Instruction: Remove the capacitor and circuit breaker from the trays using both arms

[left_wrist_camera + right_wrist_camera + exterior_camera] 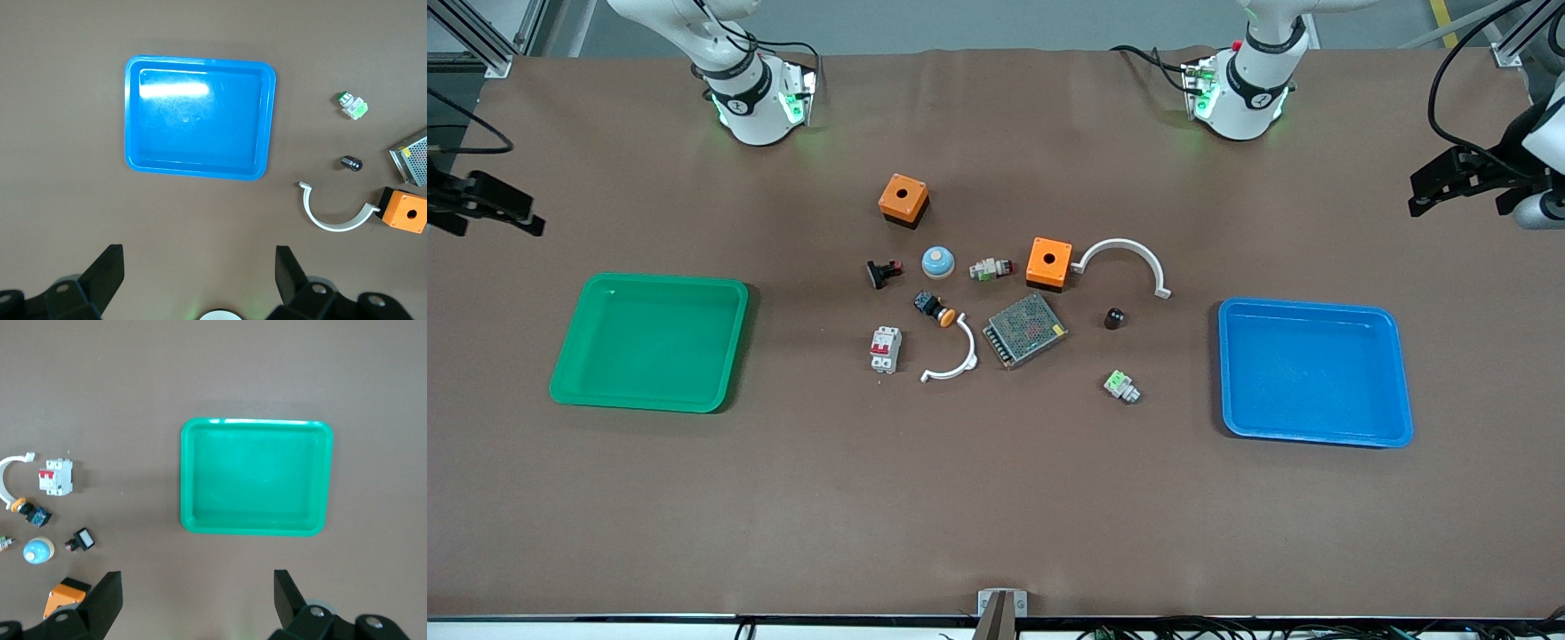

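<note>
The capacitor [1113, 317] [351, 163], a tiny black cylinder, stands on the table between the mesh-covered box and the blue tray [1307, 307] [200, 61]. The breaker [886, 348] [55, 477], a white-grey block with red levers, lies on the green tray's [649, 280] [257, 422] side of the cluster of parts. My left gripper [1416, 196] [199, 257] hangs open and empty over the left arm's end of the table, high up near the blue tray. Over the right arm's end, near the green tray, my right gripper [535, 222] [197, 581] is likewise open and empty.
Mid-table lie two orange boxes [903, 199] [1048, 262], a mesh-covered box [1025, 330], two white arcs [1125, 258] [956, 360], a blue dome button [937, 261], a black part with an orange cap [934, 308], a black-and-red part [883, 273] and two green-topped parts [1120, 386] [991, 268].
</note>
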You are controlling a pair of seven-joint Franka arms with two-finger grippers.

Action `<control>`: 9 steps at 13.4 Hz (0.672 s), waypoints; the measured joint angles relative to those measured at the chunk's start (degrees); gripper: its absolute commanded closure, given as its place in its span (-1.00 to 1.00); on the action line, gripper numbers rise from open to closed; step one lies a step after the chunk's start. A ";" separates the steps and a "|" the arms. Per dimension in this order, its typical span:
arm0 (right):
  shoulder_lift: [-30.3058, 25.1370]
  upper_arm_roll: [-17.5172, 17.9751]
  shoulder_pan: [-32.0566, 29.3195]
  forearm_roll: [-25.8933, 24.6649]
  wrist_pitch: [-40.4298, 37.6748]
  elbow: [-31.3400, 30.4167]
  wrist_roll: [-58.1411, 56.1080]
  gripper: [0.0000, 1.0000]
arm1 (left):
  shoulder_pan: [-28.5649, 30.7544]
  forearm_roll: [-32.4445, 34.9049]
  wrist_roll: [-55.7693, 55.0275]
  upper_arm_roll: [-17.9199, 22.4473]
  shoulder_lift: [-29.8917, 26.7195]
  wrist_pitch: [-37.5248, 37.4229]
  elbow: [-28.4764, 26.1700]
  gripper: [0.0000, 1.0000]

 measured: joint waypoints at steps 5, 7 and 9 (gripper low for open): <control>2.59 0.82 -0.24 -0.04 -0.07 3.25 -0.14 -1.00 | -0.01 0.00 0.00 -0.14 -0.05 0.05 0.00 -1.00; 2.67 1.11 -0.24 -0.04 0.01 3.52 -0.14 -1.00 | -0.04 -0.01 0.00 -0.39 -0.05 0.26 0.00 -1.00; 2.68 1.13 -0.24 -0.04 0.42 3.64 -0.14 -1.00 | -0.08 -0.28 0.00 -0.86 -0.05 0.70 -0.01 -1.00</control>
